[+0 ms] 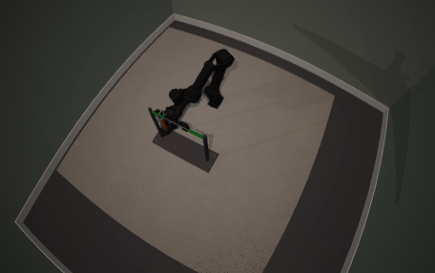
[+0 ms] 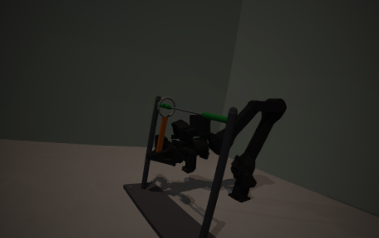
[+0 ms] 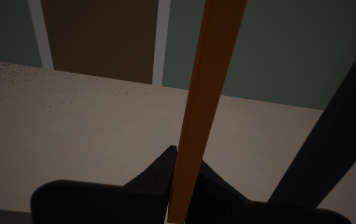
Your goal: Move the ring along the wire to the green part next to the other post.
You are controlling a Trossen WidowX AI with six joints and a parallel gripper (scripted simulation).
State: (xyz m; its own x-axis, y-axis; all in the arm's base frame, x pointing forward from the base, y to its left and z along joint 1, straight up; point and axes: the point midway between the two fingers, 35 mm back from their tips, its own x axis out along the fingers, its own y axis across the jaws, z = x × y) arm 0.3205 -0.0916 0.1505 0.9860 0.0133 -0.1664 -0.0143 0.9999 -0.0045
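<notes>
The ring (image 2: 167, 98) is around the green part (image 2: 164, 106) (image 1: 155, 114) of the wire near the left post (image 2: 152, 135) (image 1: 155, 123). Its orange handle (image 2: 162, 131) (image 1: 164, 124) (image 3: 204, 90) hangs down, slightly tilted in the exterior view. My gripper (image 2: 159, 151) (image 3: 178, 152) is shut on the handle's lower part, its fingers close to the left post. The thin grey wire (image 2: 186, 111) runs to the other green part (image 2: 214, 117) (image 1: 196, 134) by the right post (image 2: 222, 162) (image 1: 206, 149). Exact contact between ring and wire is too small to tell.
The posts stand on a dark base plate (image 1: 185, 153) (image 2: 159, 212). A post (image 3: 322, 137) crosses the right side of the wrist view. The arm (image 1: 202, 78) (image 2: 249, 137) reaches in from behind the wire. A pale rim (image 1: 286, 56) borders the floor area.
</notes>
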